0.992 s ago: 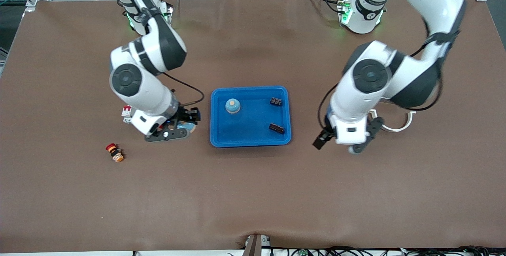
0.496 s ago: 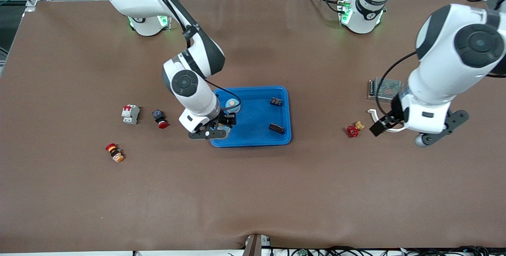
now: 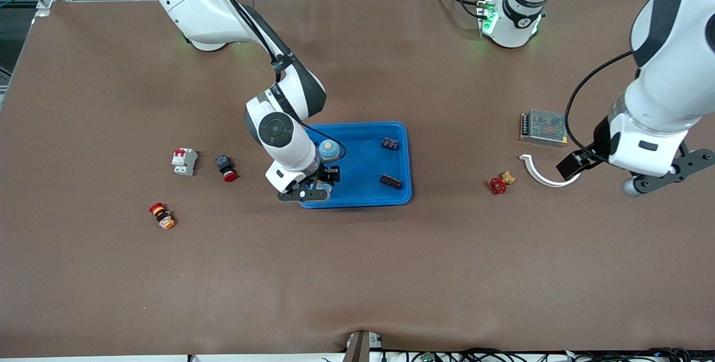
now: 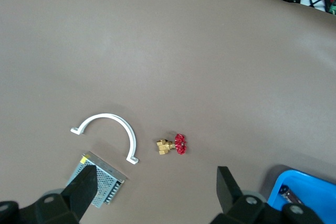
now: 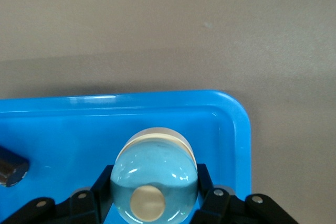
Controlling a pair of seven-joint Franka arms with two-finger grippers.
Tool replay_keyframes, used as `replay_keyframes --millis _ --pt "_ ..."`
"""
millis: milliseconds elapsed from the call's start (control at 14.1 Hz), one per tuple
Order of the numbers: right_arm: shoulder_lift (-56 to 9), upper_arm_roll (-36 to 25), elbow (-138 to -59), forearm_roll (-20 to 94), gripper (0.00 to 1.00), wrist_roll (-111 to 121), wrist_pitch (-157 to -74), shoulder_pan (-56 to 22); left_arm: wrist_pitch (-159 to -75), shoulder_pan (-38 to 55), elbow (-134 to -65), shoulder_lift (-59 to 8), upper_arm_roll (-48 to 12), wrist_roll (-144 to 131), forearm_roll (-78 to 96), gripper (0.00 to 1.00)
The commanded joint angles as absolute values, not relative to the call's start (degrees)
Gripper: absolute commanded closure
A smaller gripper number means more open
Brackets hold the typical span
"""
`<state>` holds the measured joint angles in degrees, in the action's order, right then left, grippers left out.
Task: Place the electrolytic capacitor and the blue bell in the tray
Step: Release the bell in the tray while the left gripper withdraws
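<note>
The right gripper [image 5: 155, 187] is clamped on a blue bell [image 5: 156, 166], one finger on each side of the dome. It hangs over the tray [image 5: 241, 129], just inside the rounded corner that lies nearest the front camera at the right arm's end, low in the centre of the front frame. The bell sits directly under the wrist with tray floor below it, so the coming move looks like a short straight lowering and a release. Perhaps it needs a small shift inward first, since the rim is close. The bell is a glossy pale-blue dome with a cream button on its crown facing up, round with no long axis to line up.

Farther up the frame, a second blue bell [image 3: 328, 149] stands on the tray floor. Two small dark parts [image 3: 391, 181] [image 3: 390, 143] lie toward the left arm's end of the tray; whether either is the capacitor I cannot tell.

The left gripper [image 4: 155, 182] is moving up and away, fingers spread and empty, over bare table near a white curved clip [image 3: 539, 172], well apart from the tray.
</note>
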<state>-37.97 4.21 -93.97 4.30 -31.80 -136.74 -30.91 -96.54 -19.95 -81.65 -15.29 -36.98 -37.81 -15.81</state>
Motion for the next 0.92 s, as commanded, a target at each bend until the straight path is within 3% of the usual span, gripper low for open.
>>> replay_keyframes --millis 0,354,850 --pt "-39.2 3.5 -93.4 3.6 0.57 -32.9 -137.1 -32.5 -94.0 -20.0 -83.0 -10.4 -33.6 -32.6 -11.8 0.00" --pt "-40.8 3.4 -94.7 2.7 0.57 -32.9 -137.5 -34.7 -90.1 -11.7 -83.5 -5.4 -18.8 -21.2 -6.4 0.00" --pt "-41.8 3.3 -95.5 2.0 0.56 -33.0 -139.5 -34.8 -85.2 -7.0 -86.0 0.1 -8.9 -11.5 -3.1 0.00"
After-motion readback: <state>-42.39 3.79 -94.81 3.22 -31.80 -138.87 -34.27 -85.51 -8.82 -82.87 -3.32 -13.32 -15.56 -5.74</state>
